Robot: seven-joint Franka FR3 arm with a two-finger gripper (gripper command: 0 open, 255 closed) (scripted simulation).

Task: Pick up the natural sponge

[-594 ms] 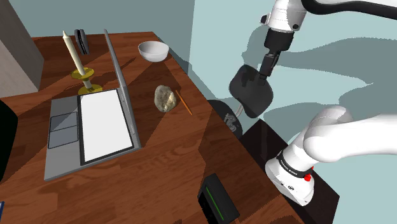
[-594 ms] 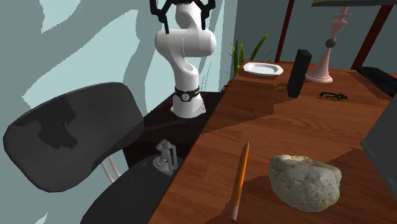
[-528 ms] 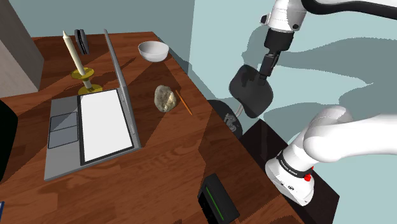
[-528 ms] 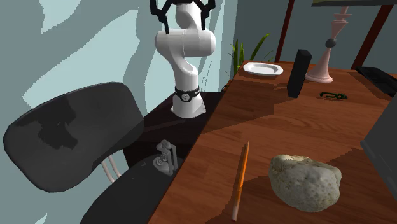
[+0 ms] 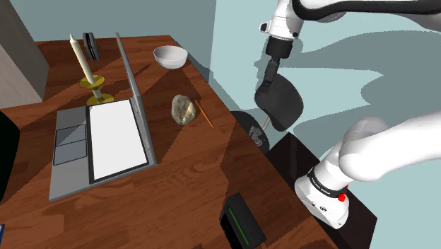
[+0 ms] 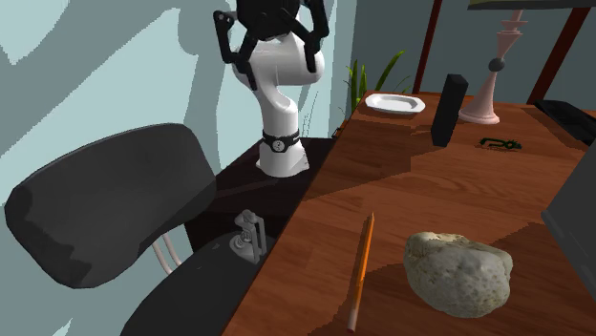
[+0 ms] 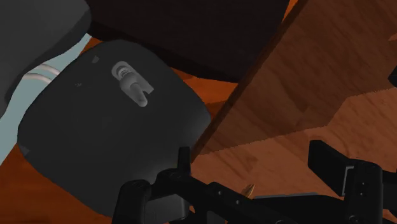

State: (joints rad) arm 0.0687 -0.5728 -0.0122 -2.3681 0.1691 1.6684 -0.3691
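My end effector was spread wide, holding nothing. The sponge looked soft and light; I would pinch its middle gently.

A dark reddish-brown wooden counter spreads across the left and centre of the shoulder view. Behind it and to its right is a pale teal wall crossed by broad darker shadow shapes. A grey-beige panel stands at the upper left. A black office chair with a curved backrest sits just right of the counter's edge, over an orange-brown floor.
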